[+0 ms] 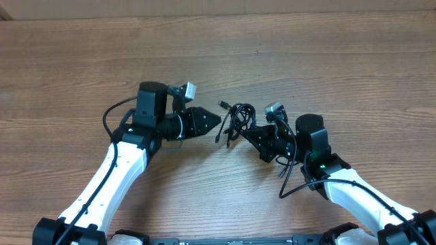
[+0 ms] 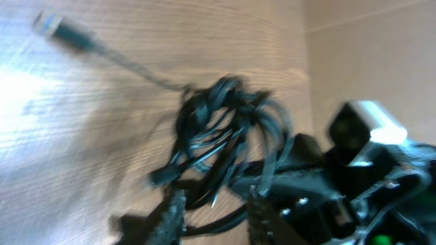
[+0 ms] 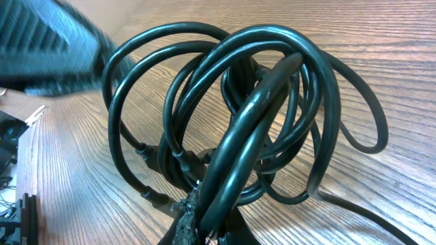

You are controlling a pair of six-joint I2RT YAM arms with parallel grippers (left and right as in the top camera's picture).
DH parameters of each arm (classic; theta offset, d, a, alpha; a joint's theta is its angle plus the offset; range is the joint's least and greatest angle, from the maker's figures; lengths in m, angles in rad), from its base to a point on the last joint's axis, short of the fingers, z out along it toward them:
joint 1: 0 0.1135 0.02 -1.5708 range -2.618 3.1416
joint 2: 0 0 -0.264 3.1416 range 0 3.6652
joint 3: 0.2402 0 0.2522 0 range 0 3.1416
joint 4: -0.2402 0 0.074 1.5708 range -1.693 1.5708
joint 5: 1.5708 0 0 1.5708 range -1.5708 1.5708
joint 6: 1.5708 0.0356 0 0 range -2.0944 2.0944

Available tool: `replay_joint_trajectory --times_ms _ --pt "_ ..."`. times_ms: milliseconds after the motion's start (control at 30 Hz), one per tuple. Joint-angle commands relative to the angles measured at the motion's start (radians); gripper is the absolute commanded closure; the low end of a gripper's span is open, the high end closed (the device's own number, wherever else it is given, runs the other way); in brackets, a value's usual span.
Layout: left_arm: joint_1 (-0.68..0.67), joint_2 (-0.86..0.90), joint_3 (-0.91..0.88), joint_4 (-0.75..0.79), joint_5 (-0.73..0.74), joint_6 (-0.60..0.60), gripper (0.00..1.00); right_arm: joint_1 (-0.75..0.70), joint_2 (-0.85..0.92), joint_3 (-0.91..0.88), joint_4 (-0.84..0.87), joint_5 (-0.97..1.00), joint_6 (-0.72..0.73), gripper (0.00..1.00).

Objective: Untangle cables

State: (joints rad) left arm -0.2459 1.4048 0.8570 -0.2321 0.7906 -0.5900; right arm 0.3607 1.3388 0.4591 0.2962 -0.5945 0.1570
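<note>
The cables (image 1: 237,121) are a small bunch of thin black loops held up above the wooden table, between my two grippers. My right gripper (image 1: 246,131) reaches in from the lower right and is shut on a doubled strand of the cables (image 3: 252,116), with the loops fanning out above its fingertips (image 3: 194,214). From the left, my left gripper (image 1: 216,122) has its tips at the bunch. In the blurred left wrist view its jaws stand apart, with strands of the cables (image 2: 218,129) crossing between them. One cord ends in a silvery plug (image 2: 61,28) sticking out from the bunch in the air.
The wooden table (image 1: 306,61) runs to a far edge (image 1: 218,15) at the top of the overhead view. The right arm's black body and white camera (image 2: 368,126) sit close behind the bunch. The left gripper shows as a dark blur (image 3: 48,47).
</note>
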Motion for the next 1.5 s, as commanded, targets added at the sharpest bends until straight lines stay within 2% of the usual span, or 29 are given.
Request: replay_joint_trajectory --times_ms 0,200,333,500,667,1033,1200,1467 --pt "0.005 -0.008 0.015 0.082 0.132 0.050 0.73 -0.003 -0.001 0.007 0.011 0.003 -0.002 0.96" --pt "0.002 -0.008 0.015 0.323 0.321 0.061 0.67 -0.003 -0.001 0.007 0.011 0.003 -0.002 0.96" --pt "-0.023 -0.008 0.015 0.394 0.321 0.084 0.62 -0.003 -0.001 0.007 0.011 0.003 -0.002 0.96" --pt "-0.076 -0.008 0.015 0.394 0.260 0.146 0.50 -0.003 -0.001 0.007 0.011 0.003 -0.002 0.96" --pt "-0.144 -0.008 0.015 0.386 0.139 0.150 0.42 -0.003 -0.001 0.007 0.011 0.003 -0.002 0.96" --pt "-0.183 -0.008 0.015 0.243 -0.063 0.176 0.41 -0.003 -0.001 0.007 0.011 0.003 -0.002 0.96" --pt "-0.183 -0.005 0.015 0.183 -0.080 0.176 0.38 -0.003 -0.001 0.007 0.011 0.003 -0.002 0.96" --pt "-0.220 -0.003 0.015 0.171 -0.157 0.177 0.36 -0.003 -0.001 0.007 0.011 0.003 -0.002 0.96"
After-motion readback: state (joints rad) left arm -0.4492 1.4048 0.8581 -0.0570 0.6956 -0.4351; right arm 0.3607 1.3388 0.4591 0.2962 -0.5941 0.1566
